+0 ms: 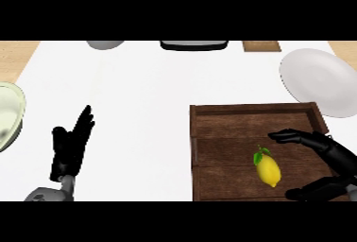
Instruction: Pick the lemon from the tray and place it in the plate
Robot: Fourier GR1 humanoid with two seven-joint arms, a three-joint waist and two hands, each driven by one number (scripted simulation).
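A yellow lemon (268,171) with a small green leaf lies inside the dark wooden tray (230,123), toward its front right. My right hand (336,156) hovers just right of the lemon, fingers and thumb spread on either side without touching it, so it is open. A white plate (322,80) sits beyond the tray at the upper right. My left hand (70,146) rests open at the lower left, fingers pointing up, far from the tray.
A pale green bowl (8,113) is cut off by the left edge. At the far edge sit a grey round object (106,44), a dark appliance (194,45) and a wooden board (260,46). White counter (140,94) stretches between.
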